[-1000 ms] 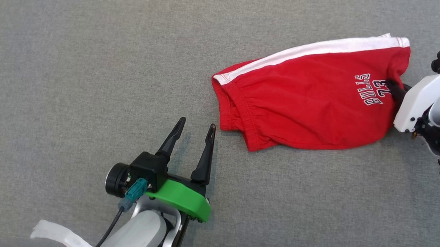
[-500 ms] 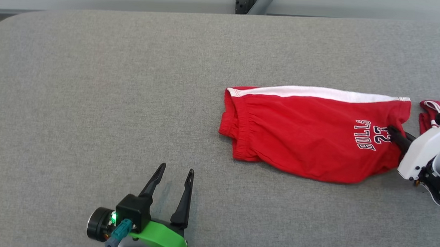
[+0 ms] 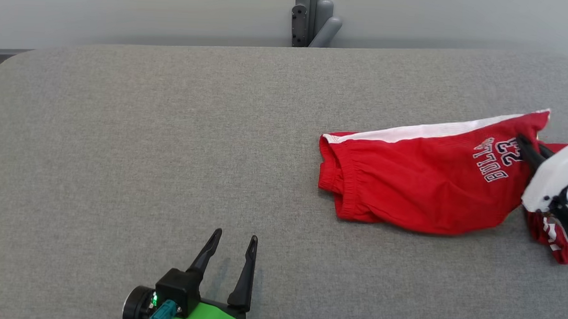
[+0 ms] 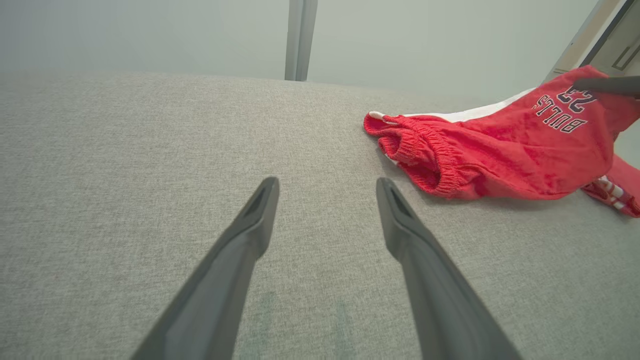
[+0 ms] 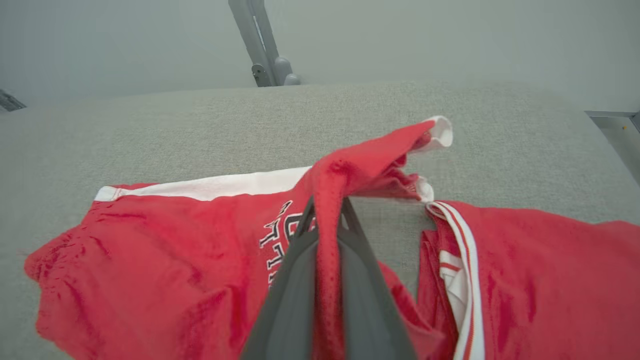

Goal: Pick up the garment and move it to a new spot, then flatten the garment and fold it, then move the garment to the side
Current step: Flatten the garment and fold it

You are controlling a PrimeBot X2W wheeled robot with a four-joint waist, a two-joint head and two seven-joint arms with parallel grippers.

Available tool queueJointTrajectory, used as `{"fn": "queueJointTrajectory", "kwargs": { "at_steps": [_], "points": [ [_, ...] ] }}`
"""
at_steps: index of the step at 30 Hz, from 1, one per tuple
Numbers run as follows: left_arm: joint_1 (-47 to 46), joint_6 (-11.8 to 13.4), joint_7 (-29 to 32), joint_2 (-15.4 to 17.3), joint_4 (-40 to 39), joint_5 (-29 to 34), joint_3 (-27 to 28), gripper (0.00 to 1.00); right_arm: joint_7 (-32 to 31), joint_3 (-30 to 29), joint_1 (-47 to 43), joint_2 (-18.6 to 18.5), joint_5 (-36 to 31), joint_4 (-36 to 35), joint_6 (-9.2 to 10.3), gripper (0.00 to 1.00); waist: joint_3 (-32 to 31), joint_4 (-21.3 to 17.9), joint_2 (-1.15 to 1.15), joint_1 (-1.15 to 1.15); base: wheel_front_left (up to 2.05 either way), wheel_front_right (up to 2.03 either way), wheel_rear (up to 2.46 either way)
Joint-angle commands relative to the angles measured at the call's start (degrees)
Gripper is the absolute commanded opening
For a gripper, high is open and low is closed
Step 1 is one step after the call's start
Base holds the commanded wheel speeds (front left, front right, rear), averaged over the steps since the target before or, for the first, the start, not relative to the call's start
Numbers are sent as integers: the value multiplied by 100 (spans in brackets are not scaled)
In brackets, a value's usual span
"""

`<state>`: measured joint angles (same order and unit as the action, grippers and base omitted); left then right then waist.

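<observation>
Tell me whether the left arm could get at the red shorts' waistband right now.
Probably yes. The left tool stands open and empty, with bare grey table between it and the waistband, which lies on the surface. The right tool pinches the red shorts at the far leg end.

Head view above table (image 3: pixel 122 123), wrist views low, sharing red shorts (image 3: pixel 417 184)

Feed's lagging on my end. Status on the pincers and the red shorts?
Right pincer shut on red shorts, printed end lifted. Left pincer open, empty, clear of the cloth. Second red garment lies right beside the held end.
</observation>
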<state>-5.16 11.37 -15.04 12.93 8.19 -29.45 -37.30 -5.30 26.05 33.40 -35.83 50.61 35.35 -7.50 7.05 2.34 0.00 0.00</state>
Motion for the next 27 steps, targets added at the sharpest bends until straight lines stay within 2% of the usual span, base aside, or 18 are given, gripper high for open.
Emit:
{"fn": "queueJointTrajectory", "kwargs": {
  "at_steps": [1, 3, 11, 16, 27],
  "points": [
    [101, -92, -15, -81, 66, 66, 43, 100, -132, 107, 96, 178, -187, -217, 3, 0, 7, 76, 0, 0, 0, 0, 0],
    [113, -126, -15, -122, 84, 97, 58, 100, -213, 164, 129, 243, -269, -331, 3, 0, 14, 110, 0, 0, 0, 0, 0],
    [86, -353, -15, -349, 264, 296, 270, 100, -885, 549, 277, 989, -719, -950, 3, 0, 122, 366, 0, 0, 0, 0, 0],
    [7, -480, -15, -452, 399, 397, 368, 100, -1246, 727, 315, 1433, -910, -890, 3, 0, 217, 514, 0, 0, 0, 0, 0],
    [7, -689, -15, -700, 636, 595, 591, 100, -1421, 767, 456, 1898, -1171, -490, 3, 0, 282, 626, 0, 0, 0, 0, 0]
  ]
}}
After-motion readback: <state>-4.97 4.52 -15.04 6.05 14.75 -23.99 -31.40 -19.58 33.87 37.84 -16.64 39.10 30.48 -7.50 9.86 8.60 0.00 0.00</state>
